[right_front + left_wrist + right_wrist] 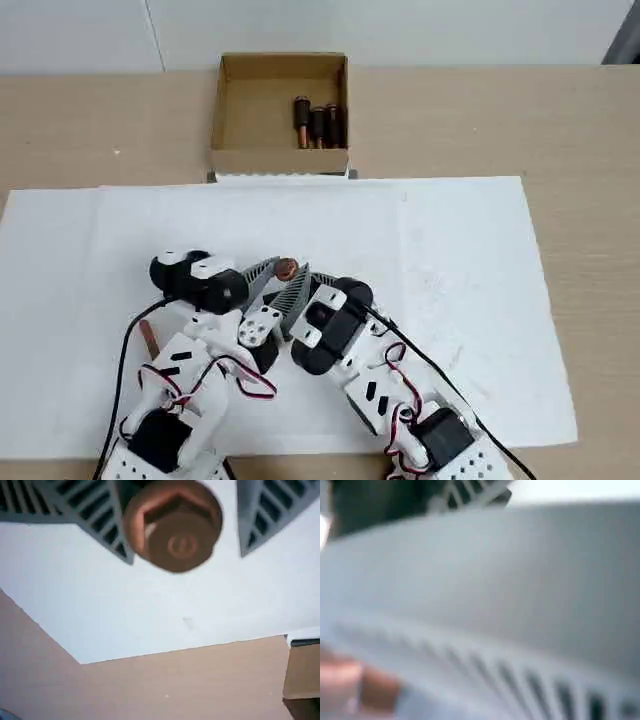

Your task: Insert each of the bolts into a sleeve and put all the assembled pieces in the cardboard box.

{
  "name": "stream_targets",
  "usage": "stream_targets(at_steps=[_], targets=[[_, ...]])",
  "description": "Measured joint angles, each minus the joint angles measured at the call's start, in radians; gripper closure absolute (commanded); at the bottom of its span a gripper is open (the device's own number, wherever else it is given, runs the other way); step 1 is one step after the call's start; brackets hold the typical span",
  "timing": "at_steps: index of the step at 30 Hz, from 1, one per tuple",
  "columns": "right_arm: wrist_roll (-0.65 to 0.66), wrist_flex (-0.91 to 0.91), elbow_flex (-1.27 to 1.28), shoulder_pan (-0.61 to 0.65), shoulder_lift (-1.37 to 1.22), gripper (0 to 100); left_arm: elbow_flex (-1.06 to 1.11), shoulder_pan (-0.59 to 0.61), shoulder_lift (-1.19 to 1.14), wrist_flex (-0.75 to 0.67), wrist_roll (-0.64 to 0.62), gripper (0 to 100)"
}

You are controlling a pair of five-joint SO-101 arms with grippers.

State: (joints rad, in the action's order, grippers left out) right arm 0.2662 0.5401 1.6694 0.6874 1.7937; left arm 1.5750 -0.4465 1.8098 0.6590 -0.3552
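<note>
Right now your left claw [184, 555] stands open: its two grey ribbed fingers [95, 515] are spread, and a round brown piece [175, 530] sits between them. The piece lies against one finger, and a sliver of white shows between it and the other, so nothing is clamped on it. You are looking at the piece end on, and whether it is a bolt, a sleeve or both together is not clear.

From above, your right claw [296, 285] has its tip right at that same brown piece, meeting the left claw over the near middle of the white paper [450, 280]. Whether the right claw is open or closed you cannot tell; its own camera is too close and too blurred, with only a brownish patch at one corner.

Further out, a thin brown rod [149, 338] lies on the paper just beside the left arm; what it is cannot be made out.

The paper covers the near part of the table [100, 120]. Just past its far edge sits the cardboard box [232, 110], open at the top. Three assembled pieces [318, 124] lie side by side in it, against the wall on your right arm's side.
</note>
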Motion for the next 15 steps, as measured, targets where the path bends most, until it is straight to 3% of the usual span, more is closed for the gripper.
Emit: stream_targets(at_steps=[15], targets=[[0.000,0.000,0.000,0.000,0.000,99.5,-0.046,-0.005,0.002,0.063,-0.003,87]])
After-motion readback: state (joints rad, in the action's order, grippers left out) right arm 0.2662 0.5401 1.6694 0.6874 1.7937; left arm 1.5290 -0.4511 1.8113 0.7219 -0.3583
